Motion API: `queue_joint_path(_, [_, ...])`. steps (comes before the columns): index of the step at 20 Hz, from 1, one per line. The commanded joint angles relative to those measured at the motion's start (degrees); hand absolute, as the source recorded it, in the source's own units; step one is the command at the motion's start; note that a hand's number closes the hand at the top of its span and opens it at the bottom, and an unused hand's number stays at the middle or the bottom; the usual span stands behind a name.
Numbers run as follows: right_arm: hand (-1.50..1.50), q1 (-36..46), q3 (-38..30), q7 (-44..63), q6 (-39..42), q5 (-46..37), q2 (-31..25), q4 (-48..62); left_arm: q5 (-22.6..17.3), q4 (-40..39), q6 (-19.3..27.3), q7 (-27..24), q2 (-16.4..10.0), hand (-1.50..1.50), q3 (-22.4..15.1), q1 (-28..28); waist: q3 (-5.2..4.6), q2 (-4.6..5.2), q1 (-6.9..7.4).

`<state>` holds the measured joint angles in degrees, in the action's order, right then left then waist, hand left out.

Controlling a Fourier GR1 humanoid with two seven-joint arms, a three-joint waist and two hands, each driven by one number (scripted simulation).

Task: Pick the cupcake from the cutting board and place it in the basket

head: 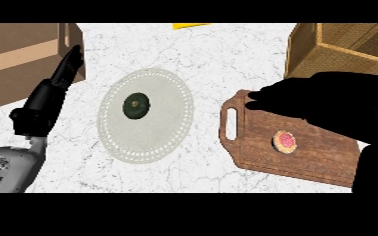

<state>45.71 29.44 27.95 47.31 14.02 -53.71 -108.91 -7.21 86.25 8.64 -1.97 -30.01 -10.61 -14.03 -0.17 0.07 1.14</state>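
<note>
Dark against the wood, my right robot hand hangs over the cutting board, above the board's far part near its handle end. Its fingers are stretched out and apart, pointing past the board's handle slot, and they hold nothing. The cupcake stands on the cutting board, near its middle, on the near side of that hand; it is in plain sight and I cannot see anything touching it. The basket stands just beyond the cutting board's far edge, at the desk's corner. Left of the cutting board, a little apart from its handle, lies a round grey placemat with a dotted rim, and a small dark green round thing sits on it. My left robot hand rests well to the left of the cutting board, beyond the placemat, fingers straight and pointing up, holding nothing. A yellow thing peeks in at the desk's far edge, well apart from the board.
</note>
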Motion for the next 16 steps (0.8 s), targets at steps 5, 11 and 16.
queue_joint_path(5, [-1.5,2.7,-2.0,-2.3,11.2,-6.6,5.7,10.6,1.7,3.1,-0.7,2.7,1.3,0.0,1.5,1.2,0.17,-0.01,-0.33])
queue_joint_path(11, [-1.5,-4.1,0.5,-7.4,9.7,-18.8,10.3,7.6,1.4,-3.5,-4.3,-0.4,1.3,0.0,5.3,-1.6,0.19,0.04,-1.13])
queue_joint_path(16, [-1.5,-3.5,3.5,-12.1,12.3,-27.3,11.6,13.0,3.0,1.9,-3.9,1.5,1.7,0.0,4.9,1.9,0.2,0.05,-0.44])
